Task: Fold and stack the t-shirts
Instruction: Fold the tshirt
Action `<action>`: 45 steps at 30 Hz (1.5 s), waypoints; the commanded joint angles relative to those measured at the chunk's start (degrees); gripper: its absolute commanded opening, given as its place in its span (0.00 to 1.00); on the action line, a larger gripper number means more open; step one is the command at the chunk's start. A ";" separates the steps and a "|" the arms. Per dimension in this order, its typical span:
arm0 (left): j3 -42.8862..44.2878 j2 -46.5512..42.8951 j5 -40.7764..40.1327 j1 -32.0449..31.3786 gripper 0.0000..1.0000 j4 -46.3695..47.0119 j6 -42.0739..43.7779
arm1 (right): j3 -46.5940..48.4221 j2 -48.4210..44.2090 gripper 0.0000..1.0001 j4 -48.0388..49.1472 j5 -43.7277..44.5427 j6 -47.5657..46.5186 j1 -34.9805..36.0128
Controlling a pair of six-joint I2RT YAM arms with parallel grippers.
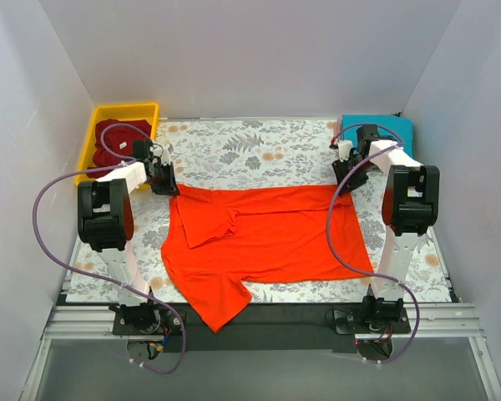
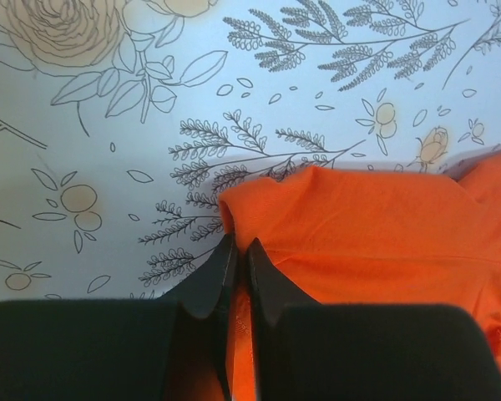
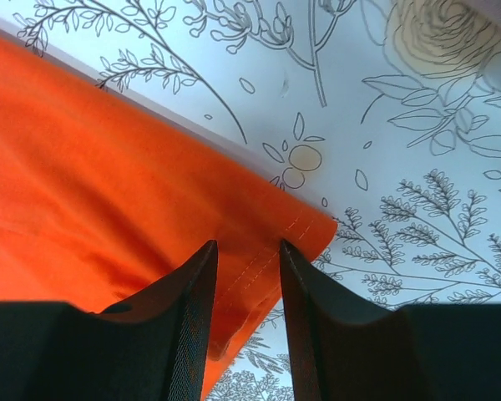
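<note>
My left gripper (image 2: 237, 249) is pinched shut on a corner of the orange shirt (image 1: 267, 238). My right gripper (image 3: 247, 251) stands half open astride the hem. Lifting now could leave that side behind.

Left arm (image 1: 108, 213) and right arm (image 1: 409, 200) both forward and low, left claw (image 2: 238, 245) pinched tight, right claw (image 3: 246, 247) parted.

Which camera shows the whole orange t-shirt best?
The top external view: the orange t-shirt lies fully in frame there. The left wrist view shows only one corner at the left gripper; the right wrist view only a hemmed corner by the right gripper.
</note>
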 commanded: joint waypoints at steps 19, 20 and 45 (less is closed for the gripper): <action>4.78 -4.29 -3.56 0.93 0.38 -2.49 0.63 | 7.69 -8.09 0.57 -3.11 -7.77 0.38 0.26; 5.31 -5.34 -3.03 0.84 0.38 -3.02 0.81 | 7.52 -9.84 0.57 -3.47 -7.77 -0.06 0.26; -12.17 -15.73 -1.00 -0.39 0.52 -7.95 3.62 | -6.28 -9.42 0.48 -6.11 0.75 -9.11 2.72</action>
